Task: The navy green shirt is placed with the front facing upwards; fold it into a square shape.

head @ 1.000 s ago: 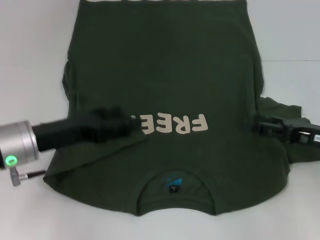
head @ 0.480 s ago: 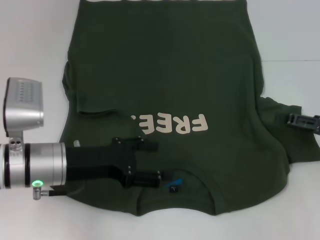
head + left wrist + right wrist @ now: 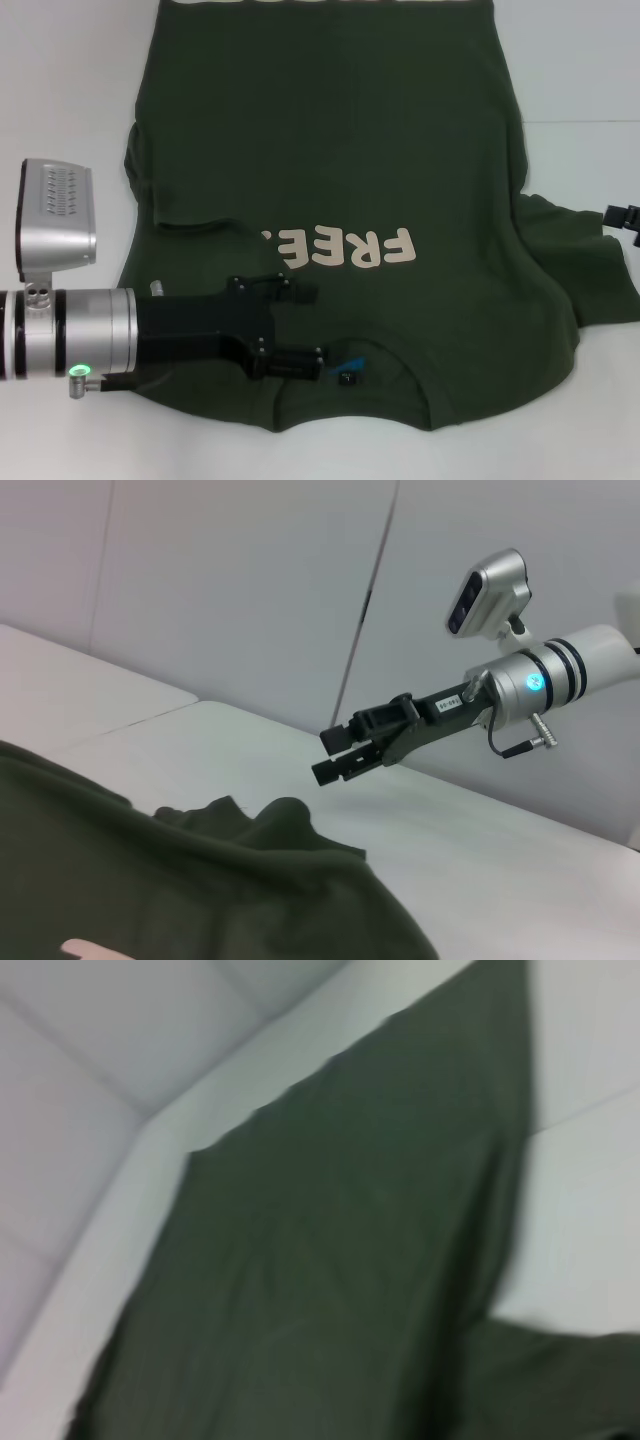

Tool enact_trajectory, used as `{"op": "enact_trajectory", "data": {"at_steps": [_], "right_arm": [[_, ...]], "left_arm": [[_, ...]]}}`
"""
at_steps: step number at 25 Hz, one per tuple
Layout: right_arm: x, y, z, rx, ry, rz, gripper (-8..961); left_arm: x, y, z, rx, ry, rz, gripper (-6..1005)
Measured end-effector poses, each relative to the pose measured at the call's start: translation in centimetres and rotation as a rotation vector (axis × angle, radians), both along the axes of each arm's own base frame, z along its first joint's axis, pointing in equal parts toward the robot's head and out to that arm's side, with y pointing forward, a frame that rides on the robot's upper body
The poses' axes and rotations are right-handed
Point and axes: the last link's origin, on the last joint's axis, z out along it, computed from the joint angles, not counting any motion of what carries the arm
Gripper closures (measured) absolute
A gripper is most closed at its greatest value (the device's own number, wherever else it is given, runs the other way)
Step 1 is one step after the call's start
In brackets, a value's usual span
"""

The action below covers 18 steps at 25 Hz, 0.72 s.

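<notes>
Olive cotton fills the work surface: you have one navy green shirt (image 3: 330,210) lying flat and front-up on the white table (image 3: 60,90), its collar toward the robot and its hem running off the far edge of the head view. Cream lettering crosses the chest, reading upside down from the head camera.

Your left gripper (image 3: 305,325) sits low over the shirt on the robot's left shoulder side. Its two fingers are spread wide with nothing between them; the nearer finger (image 3: 295,362) ends just beside the small neck tag (image 3: 348,377), and the farther one lies just short of the lettering. The cloth is directly under this gripper, and the shirt's long axis, collar to hem, runs away from it, across the line of its fingers. On that side the sleeve already looks folded in over the body, with a fold edge showing just beyond the farther finger.

Your right gripper (image 3: 352,750) is pulled back off the shirt's right edge; the left wrist view shows it raised above the table, fingers wide open and empty. Just inward of it lies the right sleeve (image 3: 575,260), still spread out on the table.

So count one shirt, one tag, two grippers, both empty. In my judgement the right arm is nearer the unfolded sleeve, and that sleeve lies inward and below it.
</notes>
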Motion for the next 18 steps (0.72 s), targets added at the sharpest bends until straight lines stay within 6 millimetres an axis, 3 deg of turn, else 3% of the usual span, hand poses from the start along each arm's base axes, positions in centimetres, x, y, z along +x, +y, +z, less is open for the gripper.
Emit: {"op": "enact_trajectory", "data": {"at_steps": [5, 18], "right_arm": [[1.0, 0.6, -0.5, 0.002, -0.054, -0.085, 90], [1.0, 0.7, -2.2, -0.001, -0.07, -0.111, 93]], "left_arm": [[-0.1, 0.2, -0.2, -0.001, 0.002, 0.014, 82], [-0.2, 0.5, -0.3, 0.01, 0.017, 0.016, 80]]}}
